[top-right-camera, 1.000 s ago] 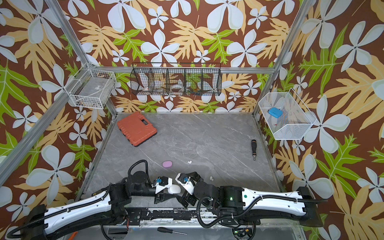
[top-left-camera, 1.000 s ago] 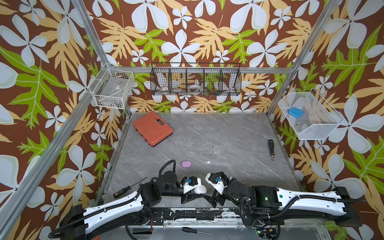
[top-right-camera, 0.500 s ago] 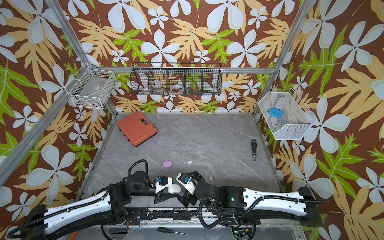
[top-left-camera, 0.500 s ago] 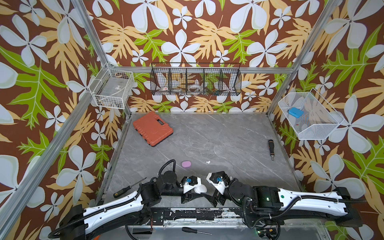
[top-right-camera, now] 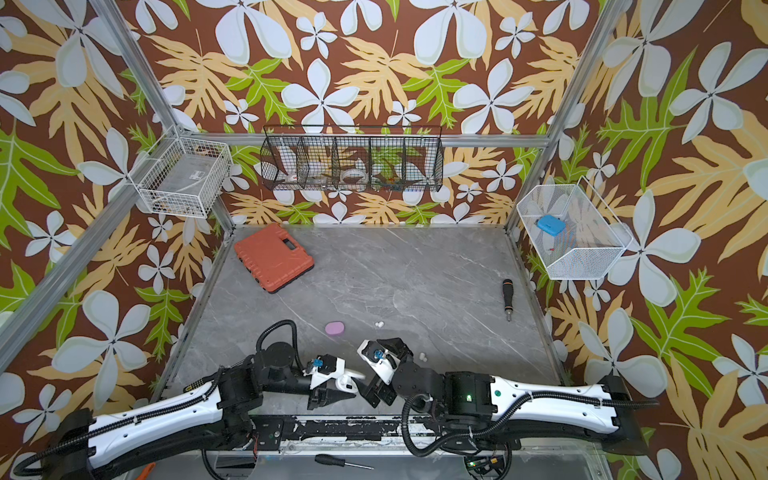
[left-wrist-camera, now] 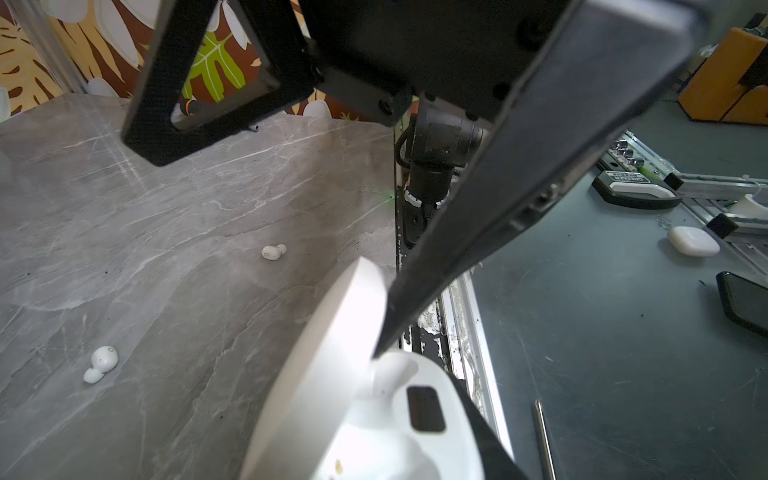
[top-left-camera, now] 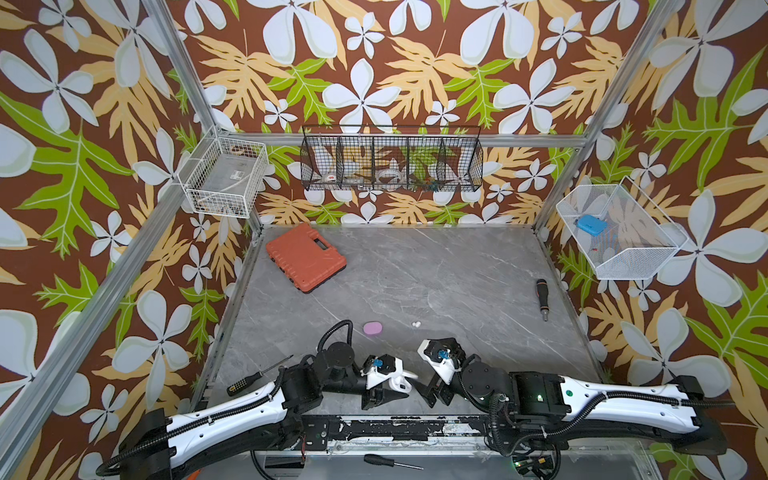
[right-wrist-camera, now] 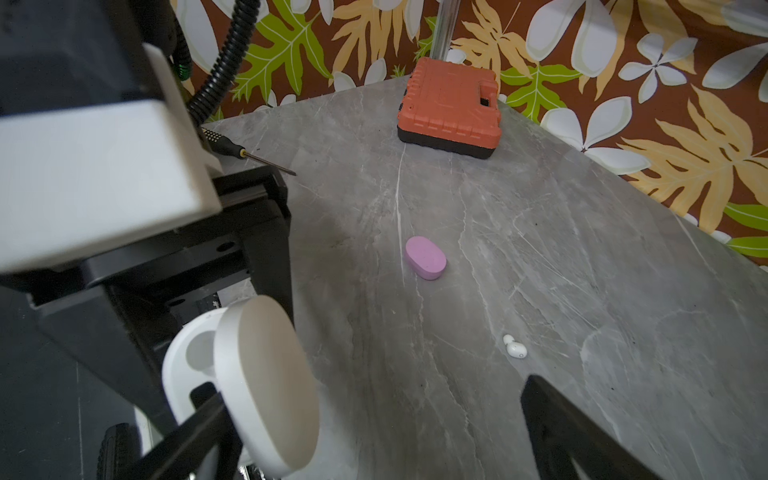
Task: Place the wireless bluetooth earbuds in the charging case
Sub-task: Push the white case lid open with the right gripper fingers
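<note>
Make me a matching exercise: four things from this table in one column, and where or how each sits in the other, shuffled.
1 white pebble-shaped plastic charging case
2 lilac-pink oval plastic case
3 orange ribbed plastic toolbox
4 black screwdriver with orange band

A far left corner
B by right table edge
C lid open, gripped by left tool
D closed, lying mid-table

Pairs: 1-C, 2-D, 3-A, 4-B

The place looks like a robotics lab test cell. Aluminium frame posts (top-left-camera: 185, 68) carry floral-printed panels (top-left-camera: 374, 62) around a grey marble-look tabletop (top-left-camera: 436, 282), and two robot arms (top-left-camera: 232, 415) are mounted on a rail (top-left-camera: 386, 428). Wire baskets (top-left-camera: 461, 166) hang on the walls, an orange tool case (top-left-camera: 305, 257) and screwdrivers (top-left-camera: 541, 296) lie about, and the left wrist view shows a dark workbench (left-wrist-camera: 623, 353) with what may be spare hardware.
</note>
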`<state>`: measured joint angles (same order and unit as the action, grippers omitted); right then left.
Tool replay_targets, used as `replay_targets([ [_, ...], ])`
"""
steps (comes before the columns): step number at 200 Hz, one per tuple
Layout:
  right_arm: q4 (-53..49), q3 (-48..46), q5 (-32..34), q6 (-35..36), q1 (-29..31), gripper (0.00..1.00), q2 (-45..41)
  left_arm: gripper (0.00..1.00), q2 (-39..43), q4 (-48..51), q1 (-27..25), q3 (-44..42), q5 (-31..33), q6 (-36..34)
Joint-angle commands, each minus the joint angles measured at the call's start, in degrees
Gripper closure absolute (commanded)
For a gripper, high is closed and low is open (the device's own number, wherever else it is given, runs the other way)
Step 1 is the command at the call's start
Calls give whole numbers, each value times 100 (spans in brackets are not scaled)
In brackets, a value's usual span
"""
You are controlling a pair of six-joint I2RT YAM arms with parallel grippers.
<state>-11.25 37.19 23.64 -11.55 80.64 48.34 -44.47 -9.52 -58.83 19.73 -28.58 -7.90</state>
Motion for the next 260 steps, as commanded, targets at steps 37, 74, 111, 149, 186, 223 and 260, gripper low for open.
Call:
replay_targets([
  [37,-81,146,146,78,0,5,5,100,-2,-85,9,53,-108,-62],
  [74,-252,281,102,182,-5,15,109,100,9,-86,12,57,-117,-71],
  [111,-350,456,-67,262,-2,28,312,100,-5,-77,10,60,-139,-62],
  [149,-553,687,-284,327,-5,34,591,100,-5,-76,10,58,-155,-61],
  [186,-714,836,-442,337,-9,39,751,100,8,-76,12,71,-160,-56],
  [223,-890,963,-683,312,-60,48,893,100,11,-81,6,66,-171,-54],
  [260,-966,1036,-844,294,-167,57,976,100,8,-74,8,71,-174,-43],
])
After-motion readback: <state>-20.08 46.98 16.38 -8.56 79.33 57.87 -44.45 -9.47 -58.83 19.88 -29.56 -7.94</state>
